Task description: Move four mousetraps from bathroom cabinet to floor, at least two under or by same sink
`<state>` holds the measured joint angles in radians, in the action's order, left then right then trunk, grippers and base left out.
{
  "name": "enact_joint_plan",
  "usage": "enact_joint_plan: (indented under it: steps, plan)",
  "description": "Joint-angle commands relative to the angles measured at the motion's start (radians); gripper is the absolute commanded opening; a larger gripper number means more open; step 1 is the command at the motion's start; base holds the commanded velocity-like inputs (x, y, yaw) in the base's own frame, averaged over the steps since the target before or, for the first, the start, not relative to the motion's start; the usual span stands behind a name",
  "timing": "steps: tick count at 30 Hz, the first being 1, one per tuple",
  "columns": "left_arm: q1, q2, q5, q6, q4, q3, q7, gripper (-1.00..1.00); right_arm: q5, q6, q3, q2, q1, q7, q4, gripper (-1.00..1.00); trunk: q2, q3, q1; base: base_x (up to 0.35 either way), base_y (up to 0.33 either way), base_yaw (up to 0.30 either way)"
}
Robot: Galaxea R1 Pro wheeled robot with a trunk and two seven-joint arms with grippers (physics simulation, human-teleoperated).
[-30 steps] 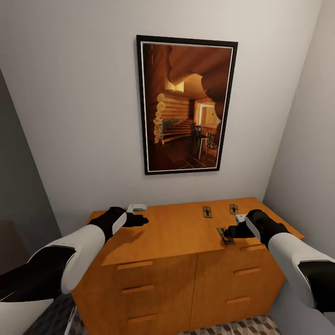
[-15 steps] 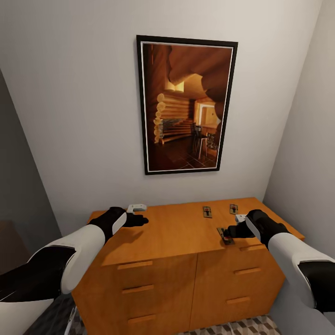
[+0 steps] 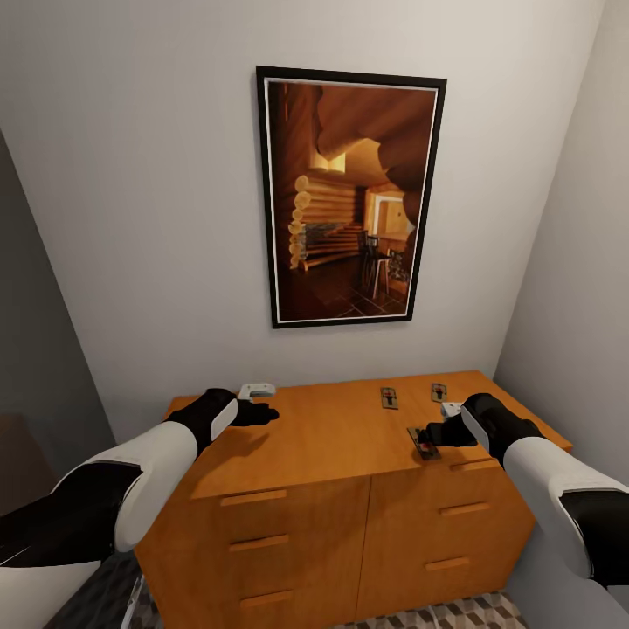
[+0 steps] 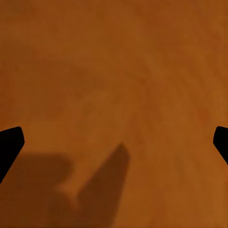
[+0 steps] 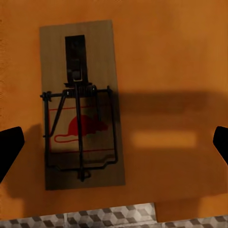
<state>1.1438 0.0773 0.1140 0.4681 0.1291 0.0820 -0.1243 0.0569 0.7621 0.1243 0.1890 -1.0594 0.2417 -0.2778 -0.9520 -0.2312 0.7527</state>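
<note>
Nothing is moving since a second ago: both arms are still hovering over the cabinet (image 3: 349, 437). The right gripper (image 3: 434, 434), jaws spread wide and empty, is hanging over the near trap (image 5: 80, 104); the trap is sitting toward 9 o'clock between the fingertips, long axis crosswise to the gap, at the cabinet's front edge. The left gripper (image 3: 262, 414), also wide and empty, is well apart, while two more traps (image 3: 389, 397) are lying at 12 o'clock.

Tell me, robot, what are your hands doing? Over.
Right gripper open over nearest mousetrap at the cabinet top's front edge. Left gripper open above bare wood. Two more mousetraps behind. Nothing blocking.
</note>
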Motion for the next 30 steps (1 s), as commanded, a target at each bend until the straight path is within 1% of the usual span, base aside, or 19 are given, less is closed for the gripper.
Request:
enact_joint_plan:
  steps: [1, 30]
  plan:
    - [0.001, 0.000, 0.010, 0.005, 0.001, 0.008, 0.000, 1.00, 0.007, 0.004, 0.008, 0.001, -0.001, 0.002, -0.001, 1.00, -0.001, -0.001, 0.000, 0.000, 0.000, 0.000]
    - [0.001, -0.001, 0.010, 0.004, 0.001, 0.008, 0.000, 1.00, 0.015, -0.009, 0.005, 0.001, -0.001, 0.002, 0.006, 1.00, -0.001, -0.001, 0.000, 0.000, 0.000, 0.000]
